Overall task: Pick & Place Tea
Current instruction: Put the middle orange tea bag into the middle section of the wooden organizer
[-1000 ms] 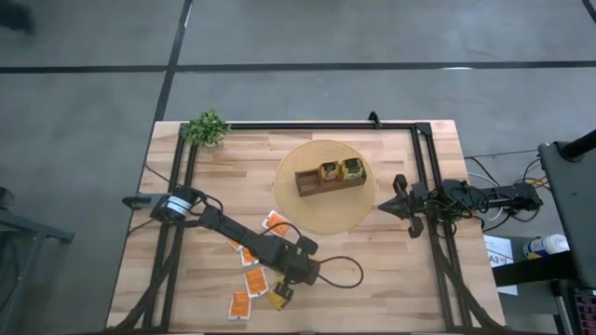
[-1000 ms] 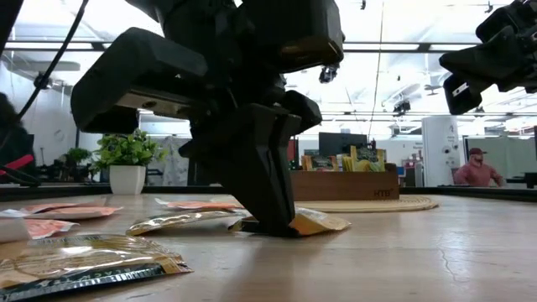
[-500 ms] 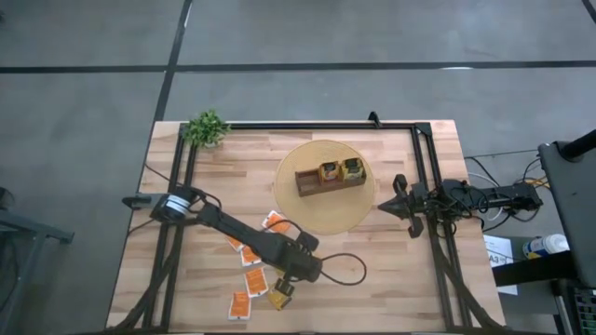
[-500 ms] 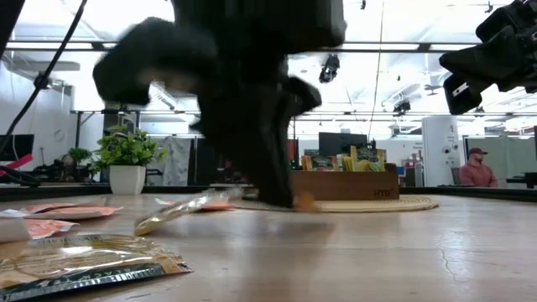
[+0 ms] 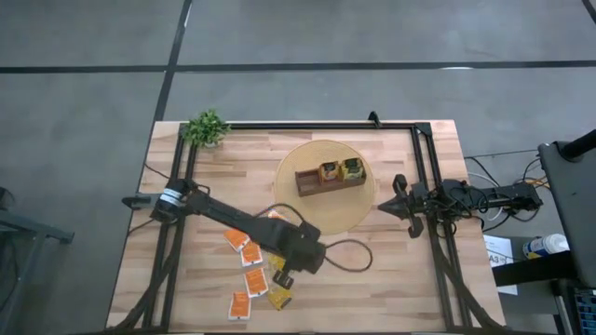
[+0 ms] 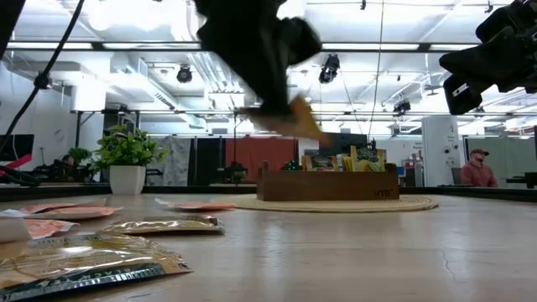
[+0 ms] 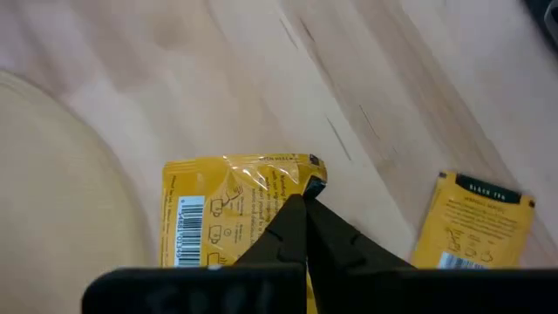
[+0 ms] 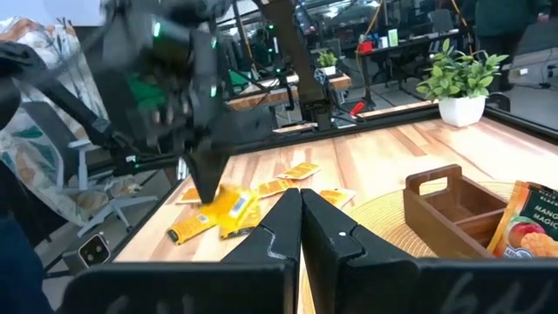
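Above the bench, left pincer (image 7: 303,194) is clamped on a yellow sachet (image 7: 228,211) by its corner — best carried level and slow toward the box (image 5: 330,179). Right pincer (image 8: 301,199) waits shut.

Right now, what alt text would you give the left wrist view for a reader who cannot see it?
The left gripper, shut on the corner of a yellow tea sachet, holds it above a wooden table. A second yellow sachet lies on the table to one side, and a pale round mat's edge shows on the other.
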Controlling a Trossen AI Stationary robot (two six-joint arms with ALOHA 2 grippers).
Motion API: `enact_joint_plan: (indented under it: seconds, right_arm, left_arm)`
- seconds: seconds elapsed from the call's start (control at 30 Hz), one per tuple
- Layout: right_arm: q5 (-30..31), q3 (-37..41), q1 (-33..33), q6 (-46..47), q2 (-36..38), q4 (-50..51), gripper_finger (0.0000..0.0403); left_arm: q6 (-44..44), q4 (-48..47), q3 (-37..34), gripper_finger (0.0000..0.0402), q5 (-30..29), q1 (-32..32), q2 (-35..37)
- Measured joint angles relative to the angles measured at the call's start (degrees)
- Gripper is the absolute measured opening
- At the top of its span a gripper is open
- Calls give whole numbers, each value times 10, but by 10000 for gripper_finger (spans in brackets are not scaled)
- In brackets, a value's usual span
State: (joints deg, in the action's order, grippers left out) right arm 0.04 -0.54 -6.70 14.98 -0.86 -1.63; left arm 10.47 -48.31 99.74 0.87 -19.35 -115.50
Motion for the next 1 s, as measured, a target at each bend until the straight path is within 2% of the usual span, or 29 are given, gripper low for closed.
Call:
enact_joint_plan:
  seconds: [0.3,0.6,0.67,1.0]
  right_arm:
    - [0,0,0,0,0,1,8]
    - [0,0,0,0,0,1,8]
    - [0,0,0,0,0,1,8]
    - [0,0,0,0,0,1,8]
  left_arm:
    - [34,-52,77,0,16,62,13]
    - [60,-60,140,0,63,171,15]
    - [60,-59,144,0,90,198,15]
    - [99,-24,144,0,303,315,15]
